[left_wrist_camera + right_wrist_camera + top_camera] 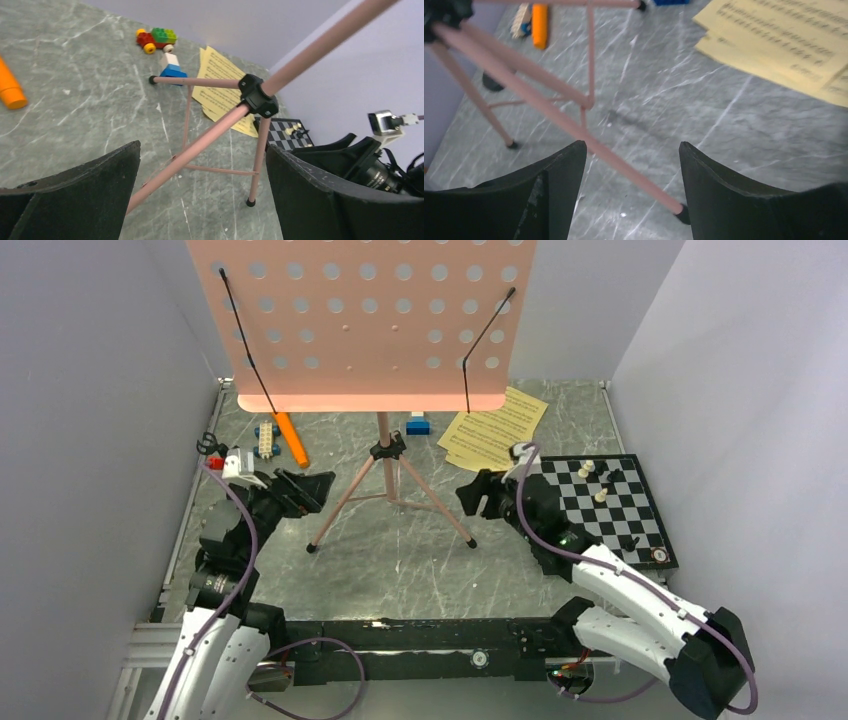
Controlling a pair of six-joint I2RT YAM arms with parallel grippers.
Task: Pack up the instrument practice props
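Observation:
The pink hole-punched music stand (360, 320) rises from the middle of the table on tripod legs (388, 485). Yellow sheet-music pages (495, 425) lie behind it to the right, an orange microphone (292, 438) behind it to the left. My left gripper (308, 490) is open beside the left leg. In the left wrist view that leg (200, 145) crosses the gap of the left gripper (202, 147) untouched. My right gripper (478, 495) is open by the right leg; in the right wrist view the leg (634, 172) runs between the right gripper (632, 146) fingers, its foot close to the right one.
A chessboard (605, 505) with pieces lies at the right, just behind my right arm. A blue block (418, 424) and a blue-and-white toy (266, 438) sit at the back. A colourful brick car (156, 39) stands near the back wall. Grey walls close three sides.

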